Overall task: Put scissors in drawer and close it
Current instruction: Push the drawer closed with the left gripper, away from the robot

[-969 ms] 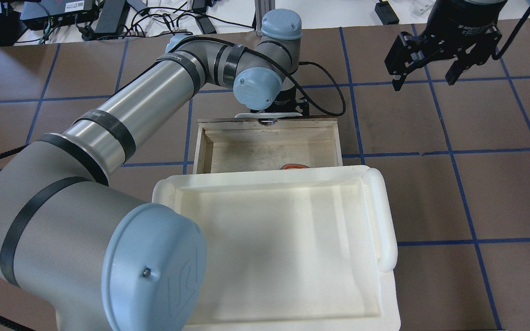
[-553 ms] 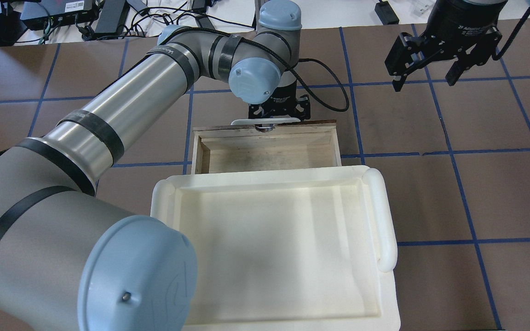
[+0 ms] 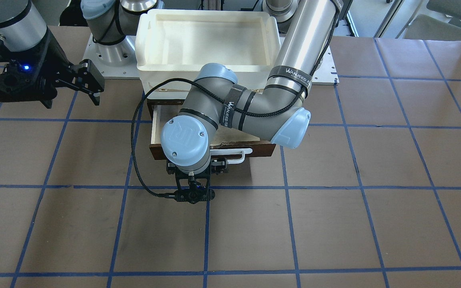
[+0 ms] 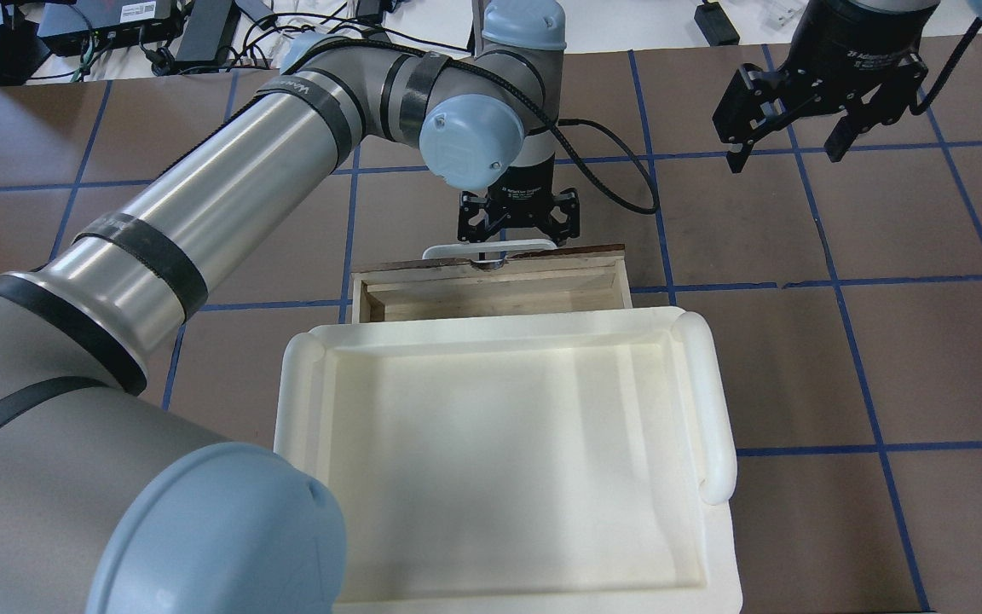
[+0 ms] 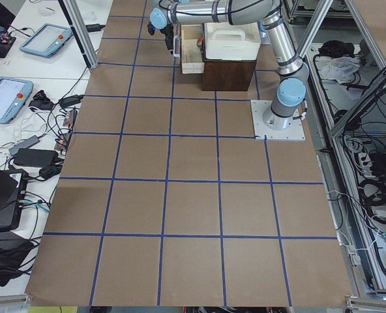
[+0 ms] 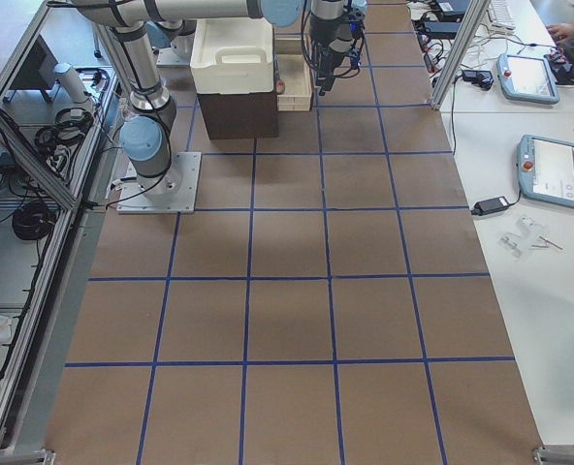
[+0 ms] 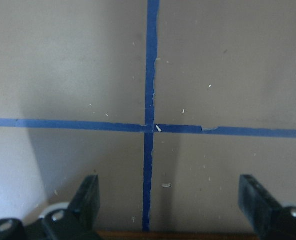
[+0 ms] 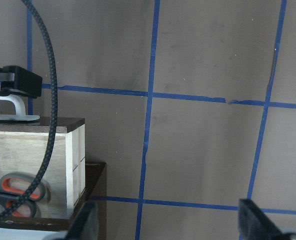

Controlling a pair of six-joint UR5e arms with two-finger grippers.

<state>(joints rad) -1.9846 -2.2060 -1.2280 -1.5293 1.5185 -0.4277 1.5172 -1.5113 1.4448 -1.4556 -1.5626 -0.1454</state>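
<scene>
The drawer (image 4: pixel 491 294) sticks out a short way from under the white tray, with its pale inside showing. My left gripper (image 4: pixel 518 228) is open and points down just beyond the drawer's white bar handle (image 4: pixel 491 250); whether it touches I cannot tell. In the left wrist view the fingers (image 7: pixel 90 200) stand wide apart over the table. The scissors (image 8: pixel 15 192) lie inside the drawer by its side wall, seen best in the right wrist view. My right gripper (image 4: pixel 788 147) is open and empty, high at the far right.
A large white plastic tray (image 4: pixel 713 409) sits on top of the dark brown cabinet (image 6: pixel 239 114) that holds the drawer. A black cable (image 3: pixel 134 160) loops from the left wrist beside the drawer. Brown table with blue tape lines all around.
The drawer has slid back under the tray, with my left gripper following its handle toward the robot. The scissors' orange loop no longer shows from overhead. The right arm has not moved.
</scene>
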